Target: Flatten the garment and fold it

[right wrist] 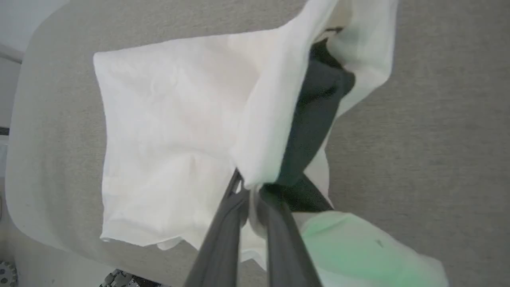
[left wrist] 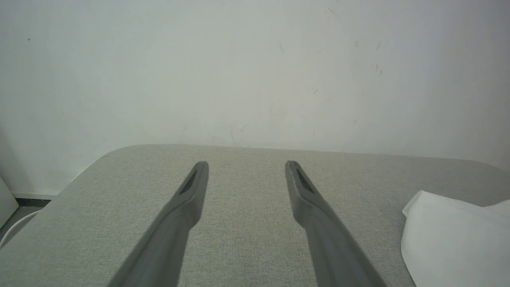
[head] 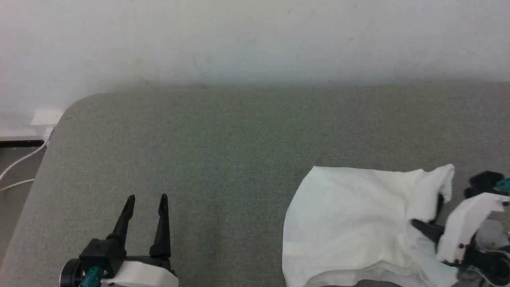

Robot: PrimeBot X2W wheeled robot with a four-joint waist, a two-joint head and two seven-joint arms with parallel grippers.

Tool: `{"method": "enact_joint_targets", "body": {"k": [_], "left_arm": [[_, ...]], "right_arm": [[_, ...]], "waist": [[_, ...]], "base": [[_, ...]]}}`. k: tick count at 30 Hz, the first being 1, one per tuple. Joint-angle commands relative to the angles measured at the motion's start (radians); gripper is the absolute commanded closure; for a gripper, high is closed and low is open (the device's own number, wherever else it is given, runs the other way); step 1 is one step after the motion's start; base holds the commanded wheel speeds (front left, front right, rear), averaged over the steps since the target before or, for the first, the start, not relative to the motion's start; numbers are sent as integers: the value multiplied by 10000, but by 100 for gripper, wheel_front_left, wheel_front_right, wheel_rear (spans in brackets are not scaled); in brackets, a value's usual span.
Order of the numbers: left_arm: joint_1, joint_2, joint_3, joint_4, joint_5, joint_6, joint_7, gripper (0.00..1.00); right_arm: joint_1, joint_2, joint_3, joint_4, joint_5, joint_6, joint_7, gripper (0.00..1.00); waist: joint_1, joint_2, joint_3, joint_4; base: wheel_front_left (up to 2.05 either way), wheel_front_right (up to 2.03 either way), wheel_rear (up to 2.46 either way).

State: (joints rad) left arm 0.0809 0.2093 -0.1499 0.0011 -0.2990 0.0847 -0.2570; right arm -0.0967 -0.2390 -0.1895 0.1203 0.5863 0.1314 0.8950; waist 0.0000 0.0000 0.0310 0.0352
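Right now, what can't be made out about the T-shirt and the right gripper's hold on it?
- Head view: the T-shirt runs off the bottom edge, which cuts off its near side.
- Right wrist view: the right gripper is shut on the cloth. Bunched white fabric hides its fingertips and how many layers it pinches.
- Right wrist view: the black sleeve is partly wrapped in white folds, so its full outline is hidden.
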Motion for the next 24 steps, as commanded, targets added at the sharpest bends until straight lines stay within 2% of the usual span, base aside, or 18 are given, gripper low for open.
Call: {"method": "enact_joint_targets", "body": {"k": [1,5,9,13,15,16,19,20,21,22,23,24], "left_arm": [[-58,5,-19,41,-28,51,-46,0],[-177,-3,-79,94,-32,23,-46,0],[-299,-7,-125,150,-37,-9,-46,0],[-460,-34,-171,216,-40,-49,-46,0],[-532,-67,-214,256,-36,-76,-46,0],[-532,-67,-214,256,-36,-76,-46,0],[-619,-129,-252,319,-34,-103,-47,0],[-630,-142,-251,338,-31,-106,-47,0],[-637,-153,-250,353,-28,-114,-47,0],[-643,-166,-244,370,-27,-118,-47,0],[-649,-177,-238,391,-26,-124,-47,0],[-657,-187,-230,405,-24,-132,-47,0]], "right_arm": [[-127,444,380,-346,380,-7,377,100],[-79,1085,1449,-1082,988,-7,1004,100],[-242,1447,2458,-1008,1275,-7,873,100],[-643,1703,3223,-212,1344,-7,-82,100],[-942,1772,3456,325,1119,-7,-814,100],[-942,1772,3456,325,1119,-7,-814,100],[-1258,1842,3706,1352,1036,-7,-1568,100],[-1355,1854,3827,1678,993,-7,-1743,90],[-1451,1862,3978,1986,861,-7,-1928,64],[-1528,1866,4121,2276,727,-7,-2118,6],[-1583,1871,4263,2553,662,-7,-2259,0],[-1639,1874,4444,2755,637,-7,-2394,0]], "waist": [[0,0,39,17],[0,0,83,121],[0,0,171,291],[0,0,280,508],[0,0,346,625],[0,0,346,625],[0,0,411,755],[0,0,427,775],[0,0,443,795],[0,0,465,812],[0,0,480,825],[0,0,498,833]], "base": [[0,0,0],[0,0,0],[0,0,0],[0,0,0],[0,0,0],[0,0,0],[0,0,0],[0,0,0],[0,0,0],[0,0,0],[0,0,0],[0,0,0]]}}
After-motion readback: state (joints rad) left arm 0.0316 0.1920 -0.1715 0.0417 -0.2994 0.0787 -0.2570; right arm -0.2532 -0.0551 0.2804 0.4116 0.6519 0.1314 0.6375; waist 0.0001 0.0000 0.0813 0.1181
